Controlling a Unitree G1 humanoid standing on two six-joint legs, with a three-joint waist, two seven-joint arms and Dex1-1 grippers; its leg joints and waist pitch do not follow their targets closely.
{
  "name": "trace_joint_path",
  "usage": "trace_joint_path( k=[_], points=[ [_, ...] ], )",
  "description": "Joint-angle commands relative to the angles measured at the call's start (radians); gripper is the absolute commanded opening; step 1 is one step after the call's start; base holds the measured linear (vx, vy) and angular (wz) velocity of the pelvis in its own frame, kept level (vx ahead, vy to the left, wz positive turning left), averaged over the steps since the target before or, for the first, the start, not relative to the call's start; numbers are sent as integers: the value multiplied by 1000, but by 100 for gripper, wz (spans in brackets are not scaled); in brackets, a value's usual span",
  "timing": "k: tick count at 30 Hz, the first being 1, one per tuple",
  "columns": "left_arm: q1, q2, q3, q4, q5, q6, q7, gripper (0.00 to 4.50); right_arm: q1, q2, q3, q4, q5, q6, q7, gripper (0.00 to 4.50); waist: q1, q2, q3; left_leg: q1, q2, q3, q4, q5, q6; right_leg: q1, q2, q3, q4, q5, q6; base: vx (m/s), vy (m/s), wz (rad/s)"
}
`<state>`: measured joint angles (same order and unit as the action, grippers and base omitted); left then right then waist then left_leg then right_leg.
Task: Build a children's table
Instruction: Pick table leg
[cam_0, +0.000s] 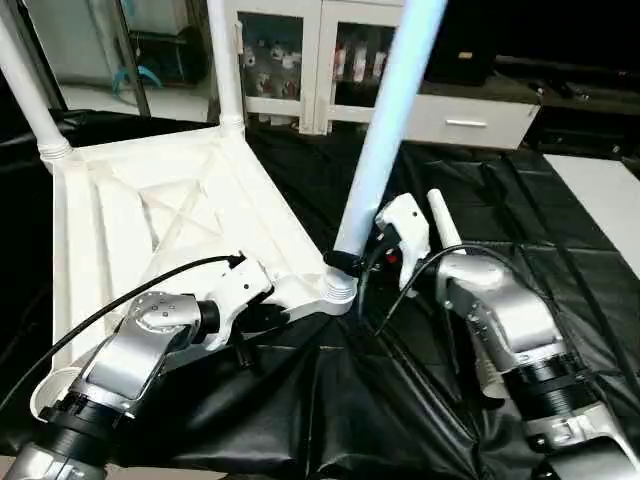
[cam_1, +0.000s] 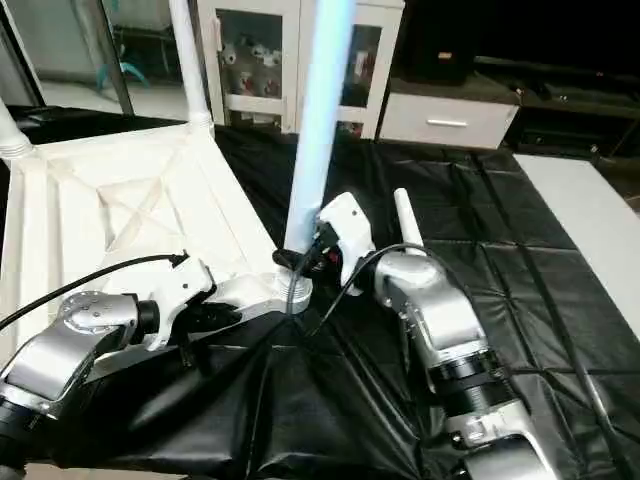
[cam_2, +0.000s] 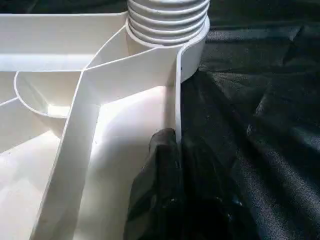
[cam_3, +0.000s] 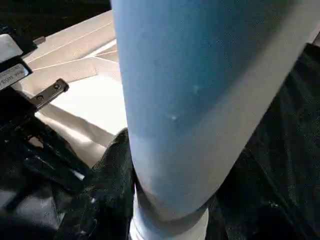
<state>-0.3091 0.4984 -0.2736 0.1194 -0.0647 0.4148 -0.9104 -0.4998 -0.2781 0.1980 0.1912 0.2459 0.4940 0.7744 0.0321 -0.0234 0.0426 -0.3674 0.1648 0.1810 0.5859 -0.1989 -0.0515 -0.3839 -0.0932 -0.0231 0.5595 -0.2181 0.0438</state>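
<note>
Tabletop (cam_0: 150, 215): upside down on black cover (cam_0: 480, 210); left gripper (cam_2: 167, 165), jaws pressed together, pinches its near edge. Third leg (cam_0: 385, 130): upright in near corner socket (cam_0: 340, 288), right gripper (cam_0: 352, 262) clasping its base. Risk: leg, if tilted, likely cross-threads or pops out.

A black finger (cam_3: 107, 170) presses against the white leg (cam_3: 200, 100).

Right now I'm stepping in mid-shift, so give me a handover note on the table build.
Left gripper: shut on the rim of the large white plastic ribbed tabletop, which lies upside down on the black cover.
Right gripper: closed around the base of the long white tapered leg at the near corner socket.
Done: two far legs stand in their sockets.
Left: finish seating this leg; I see no fourth leg fitted.
</note>
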Motion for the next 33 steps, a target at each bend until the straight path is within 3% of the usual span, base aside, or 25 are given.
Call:
trace_joint_path(
  k=[1, 3, 5, 7, 9, 13, 17, 19, 22, 26, 29, 33],
  points=[
    [-27, -14, 14, -40, -18, -42, 2, 0, 21, -35, 24, 2, 22, 75, 63, 182, -8, 5, -27, 40, 58, -41, -112, -631, -87, -24, -44, 24, -81, -524, -104, 0, 0, 0],
    [-27, -12, 11, -42, -15, -43, 1, 0, 4, -51, 11, -19, 30, 81, 73, 182, -2, -1, -31, 36, 58, -35, -108, -563, -72, -21, -48, 33, -77, -488, -118, 0, 0, 0],
    [-27, -9, 7, -44, -10, -45, 0, 0, -14, -54, -8, -25, 30, 79, 65, 182, 4, -3, -37, 29, 60, -23, -107, -453, -55, -15, -46, 40, -66, -379, -149, 0, 0, 0],
    [-25, -7, 5, -47, -7, -46, -1, 0, -33, -57, -30, -34, 41, 84, 63, 182, 9, -3, -39, 29, 61, -17, -105, -403, -47, -13, -45, 41, -59, -324, -165, 0, 0, 0],
    [-22, -5, 2, -51, -4, -46, -3, 0, -47, -63, -46, -48, 54, 90, 64, 182, 15, -11, -43, 21, 61, -7, -99, -309, -21, -3, -46, 43, -48, -265, -177, 0, 0, 0],
    [-17, -3, -2, -58, -3, -42, -7, 0, -68, -58, -75, -63, 79, 92, 53, 182, 25, -10, -46, 19, 61, -1, -91, -298, -16, -7, -44, 43, -46, -292, -171, 0, 0, 0],
    [-10, 3, -9, -69, 1, -38, -15, 0, -87, -54, -99, -84, 104, 103, 51, 182, 30, -13, -51, 14, 60, 7, -79, -202, 7, -6, -35, 40, -29, -165, -192, 0, 0, 0],
    [-7, 7, -13, -72, 4, -37, -18, 0, -94, -51, -109, -95, 114, 110, 53, 182, 31, -11, -56, 9, 59, 7, -75, -144, 21, 3, -34, 36, -18, -99, -215, 0, 0, 0],
    [-2, 10, -16, -76, 5, -38, -20, 0, -99, -51, -117, -109, 125, 122, 59, 182, 31, -11, -55, 8, 57, 8, -72, -118, 29, 5, -30, 34, -12, -57, -227, 0, 0, 0],
    [-1, 13, -19, -78, 6, -37, -21, 0, -98, -74, -97, -110, 115, 126, 72, 182, 31, -11, -53, 9, 58, 7, -73, -147, 17, 7, -32, 33, -14, -103, -226, 0, 0, 0],
    [-2, 18, -22, -81, 9, -37, -25, 0, -92, -123, -34, -105, 65, 132, 101, 182, 32, -9, -51, 12, 59, 5, -76, -181, -3, 6, -32, 33, -18, -152, -214, 0, 0, 0],
    [0, 24, -27, -86, 10, -36, -32, 0, -85, -132, 1, -104, 41, 149, 99, 182, 29, -10, -53, 8, 57, 4, -73, -180, -7, 7, -33, 34, -16, -150, -210, 0, 0, 0]
  ],
)
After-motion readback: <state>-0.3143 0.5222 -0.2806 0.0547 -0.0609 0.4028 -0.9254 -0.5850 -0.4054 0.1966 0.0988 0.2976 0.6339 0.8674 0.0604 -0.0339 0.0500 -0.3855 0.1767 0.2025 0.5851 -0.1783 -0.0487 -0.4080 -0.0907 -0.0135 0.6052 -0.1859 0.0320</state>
